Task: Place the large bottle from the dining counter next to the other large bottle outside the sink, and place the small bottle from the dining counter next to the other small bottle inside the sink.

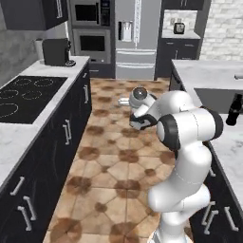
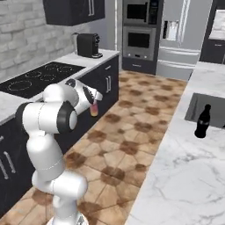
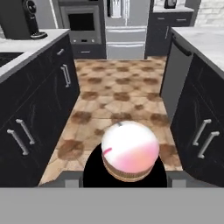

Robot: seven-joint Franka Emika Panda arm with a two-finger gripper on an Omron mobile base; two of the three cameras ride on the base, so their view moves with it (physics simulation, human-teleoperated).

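My gripper [image 2: 92, 103] is shut on the large bottle [image 2: 94, 110], a pink-to-orange bottle that hangs over the tiled aisle floor. In the hand view its rounded pink-white body [image 3: 130, 153] sits right in front of the camera and hides the fingertips. From the left base view the hand [image 1: 140, 121] is mid-aisle, in front of the arm's elbow. The other large bottle [image 2: 202, 121], all dark, stands upright on the marble counter just outside the sink [image 2: 212, 104], also seen to the right [image 1: 234, 109] beside the basin [image 1: 214, 98]. The small bottles and the dining counter are out of view.
Dark cabinets line both sides of the aisle [image 3: 118, 96]. A black cooktop [image 1: 23, 97] and a coffee machine [image 1: 57, 51] sit on the left counter. Wall ovens [image 1: 90, 33] and a steel fridge [image 1: 135, 38] close the far end.
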